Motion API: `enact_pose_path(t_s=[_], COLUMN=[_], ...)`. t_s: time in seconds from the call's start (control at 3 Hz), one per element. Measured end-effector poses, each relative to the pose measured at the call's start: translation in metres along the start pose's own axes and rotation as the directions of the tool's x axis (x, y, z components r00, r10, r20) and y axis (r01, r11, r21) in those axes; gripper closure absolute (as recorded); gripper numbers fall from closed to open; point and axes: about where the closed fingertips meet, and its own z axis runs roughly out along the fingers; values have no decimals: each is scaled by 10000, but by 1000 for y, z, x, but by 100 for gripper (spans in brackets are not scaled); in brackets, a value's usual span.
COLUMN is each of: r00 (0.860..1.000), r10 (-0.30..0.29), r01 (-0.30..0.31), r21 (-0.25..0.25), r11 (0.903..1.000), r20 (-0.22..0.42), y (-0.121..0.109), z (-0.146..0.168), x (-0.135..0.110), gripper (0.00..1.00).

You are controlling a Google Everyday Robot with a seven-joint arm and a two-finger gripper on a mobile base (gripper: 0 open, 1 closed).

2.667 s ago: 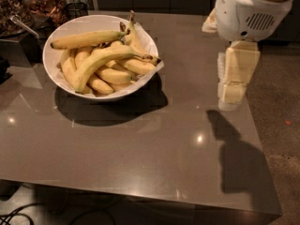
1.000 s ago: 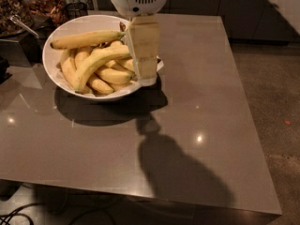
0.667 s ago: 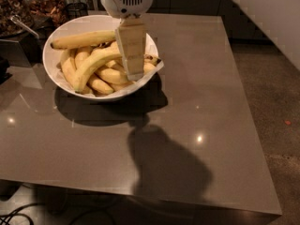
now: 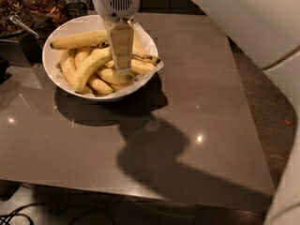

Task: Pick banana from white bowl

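The white bowl point(image 4: 46, 60) stands at the back left of the brown table and holds several yellow bananas. The banana point(image 4: 89, 69), long and strongly arched, lies across the middle of the pile, curving from the bowl's front left up toward the centre. A nearly straight long banana point(image 4: 77, 40) lies along the bowl's far side. My gripper point(image 4: 123, 69) hangs pointing down over the middle right of the bowl, its tip right at the pile, in front of the arched banana's upper part. It hides some of the bananas behind it.
Dark containers of food point(image 4: 44, 3) and a metal spoon point(image 4: 21, 25) stand behind the bowl at the back left. My white arm point(image 4: 243, 22) fills the upper right. The table's point(image 4: 187, 102) front and right edges are near, and cables point(image 4: 14, 217) lie on the floor.
My gripper has swung from over the table's right side leftward to above the bowl and now sits farther left, at the banana pile. The bananas have not moved.
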Motion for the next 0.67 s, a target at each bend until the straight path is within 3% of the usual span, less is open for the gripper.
enact_pose_path(t_s=[0.67], r00=[9994], r10=[-334], r01=[334], r21=[-71], r11=[9994], r20=[27], y=[-27], z=[17], x=[-23], gripper=[34])
